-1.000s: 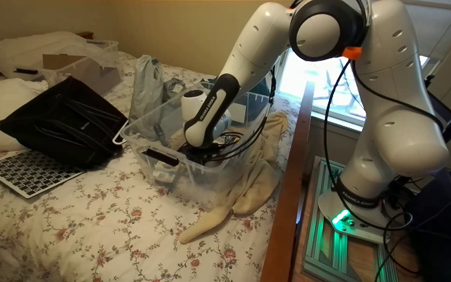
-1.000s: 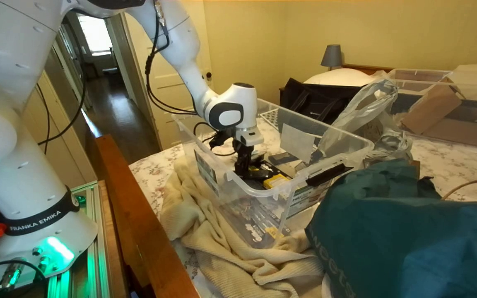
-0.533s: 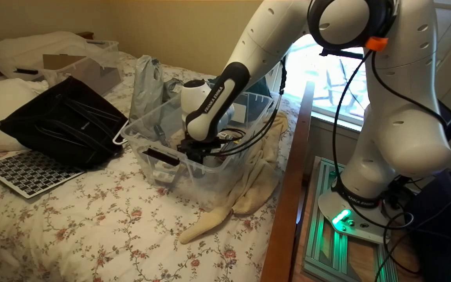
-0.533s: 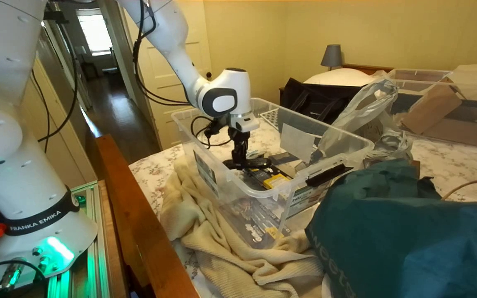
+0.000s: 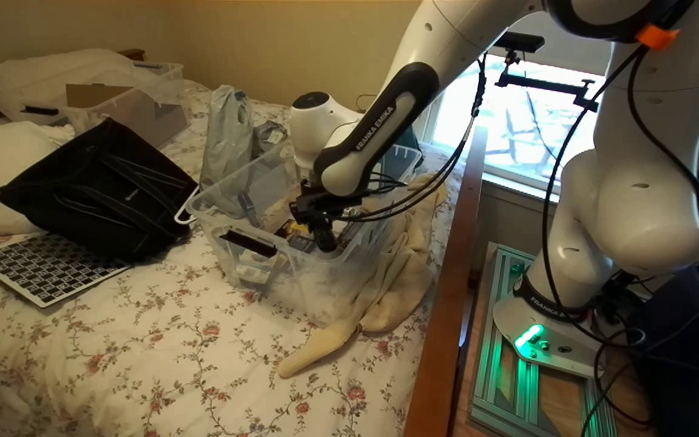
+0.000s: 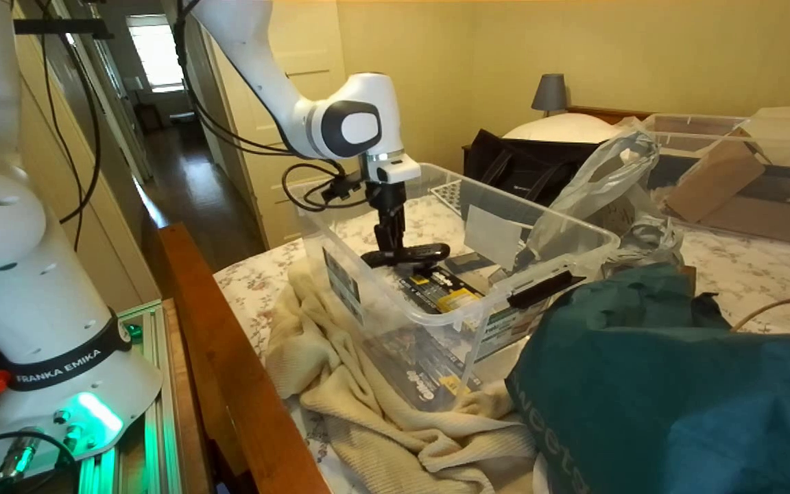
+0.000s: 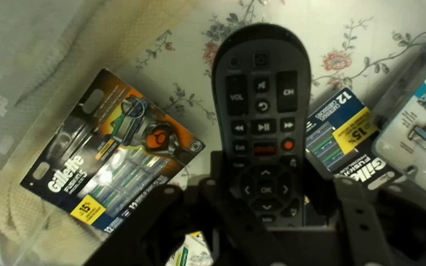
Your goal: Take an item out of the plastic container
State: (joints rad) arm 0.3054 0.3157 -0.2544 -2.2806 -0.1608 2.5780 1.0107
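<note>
The clear plastic container (image 5: 319, 291) stands on the bed and shows in both exterior views, with its rim (image 6: 429, 319) nearest the camera here. My gripper (image 7: 266, 173) is shut on a black remote control (image 7: 263, 92), one finger on each long side. The remote's lower end is hidden behind the fingers in the wrist view. In an exterior view the gripper (image 6: 395, 250) points down and the remote (image 6: 428, 254) lies level in it, above the packs. The gripper (image 5: 319, 221) also shows over the container's near end. Gillette razor packs (image 7: 105, 155) lie below, with another pack (image 7: 346, 144) at the right.
A white razor pack (image 7: 420, 136) lies at the wrist view's right edge. A beige blanket (image 6: 395, 418) lies against the container. A grey plastic bag (image 5: 225, 145), a black bag (image 5: 101, 188) and a green bag (image 6: 662, 391) stand around it. The wooden bed rail (image 5: 446, 303) runs beside the robot.
My gripper has risen with the remote in it. The razor packs under it show more fully now. The container has not moved.
</note>
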